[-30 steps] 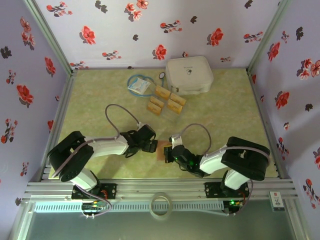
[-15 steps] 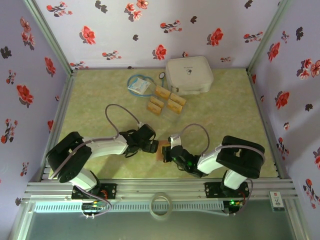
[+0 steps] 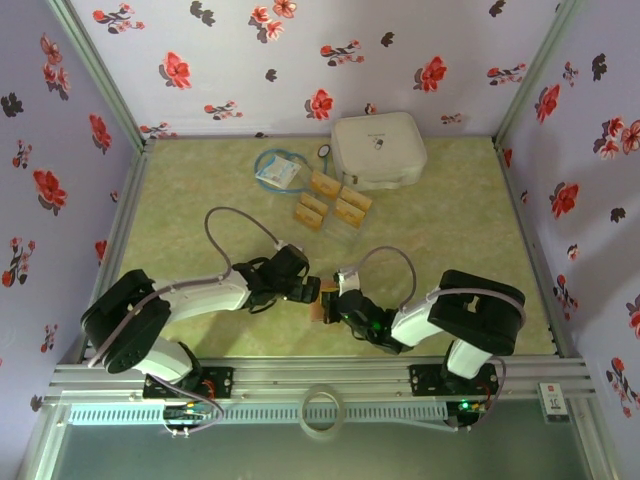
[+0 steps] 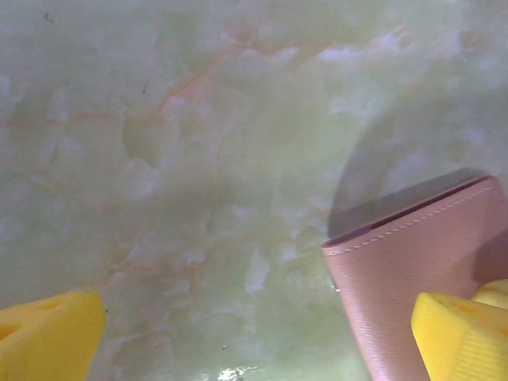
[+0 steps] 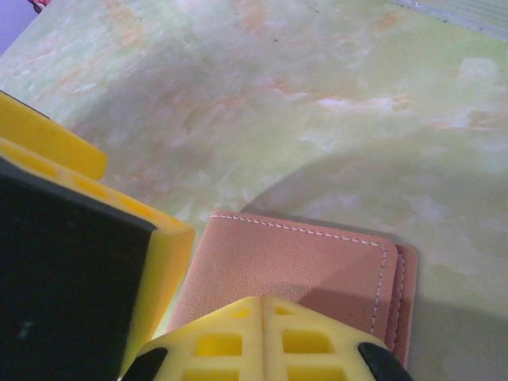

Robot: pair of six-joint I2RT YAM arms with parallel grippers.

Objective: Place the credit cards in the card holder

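On the tabletop the holder lies folded shut by the middle of the near edge. I judge it light, soft and floppy, likely to skate on this smooth surface, so I'd pin the cover with one arm and lift its stitched free edge with the other. The cards sit well apart from it toward the far edge, just in front of the white case. They look small, stiff and light, lying flat, best pinched across the short sides. My left end effector is spread wide and holds nothing, with one fingertip over the holder's corner. My right end effector is pressed together and empty, its tips over the cover; I cannot tell whether they bear on it.
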